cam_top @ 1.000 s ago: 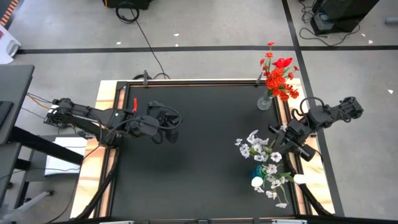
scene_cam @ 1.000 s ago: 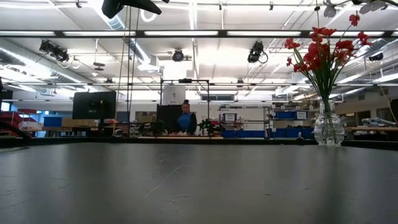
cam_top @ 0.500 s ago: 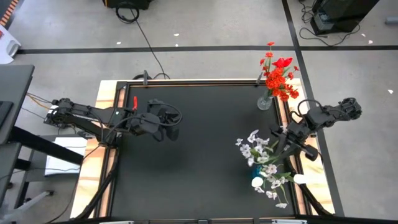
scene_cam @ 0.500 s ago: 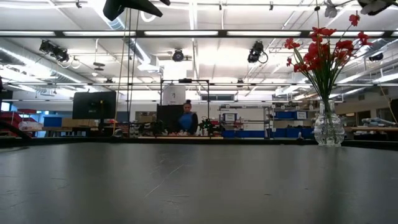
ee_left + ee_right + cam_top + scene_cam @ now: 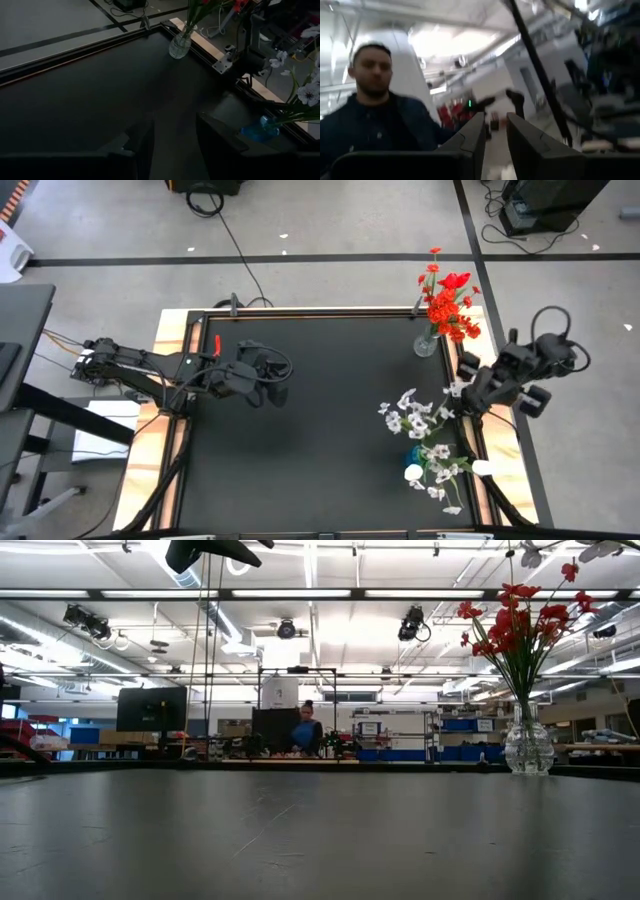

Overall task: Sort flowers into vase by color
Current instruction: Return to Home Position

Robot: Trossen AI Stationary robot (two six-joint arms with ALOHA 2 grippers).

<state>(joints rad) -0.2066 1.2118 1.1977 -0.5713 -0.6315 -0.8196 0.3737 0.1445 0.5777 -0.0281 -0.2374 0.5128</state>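
Red flowers [image 5: 447,302] stand with their stalks in a clear glass vase [image 5: 426,345] at the table's far right corner; the low view shows the same red flowers [image 5: 515,625] and glass vase [image 5: 527,745]. White flowers [image 5: 413,418] stand in a blue vase [image 5: 414,452] near the right edge, and the left wrist view shows these white flowers [image 5: 306,92] and their blue vase [image 5: 260,131] too. My right gripper [image 5: 462,392] hangs open above the right edge, beside the white blooms, and its wrist view [image 5: 495,122] looks into the room. My left gripper [image 5: 277,380] waits open over the table's left half, seen also from its own wrist [image 5: 175,125].
The dark table top [image 5: 320,430] has a raised frame and wooden borders. One white bloom lies on the right border [image 5: 482,468]. A person shows close in the right wrist view [image 5: 370,115], and another far behind the table [image 5: 304,730].
My right gripper has drawn back from over the white flowers toward the table's right and far edges, and has turned and tipped up so its wrist camera faces the room. The white flowers stay in the blue vase.
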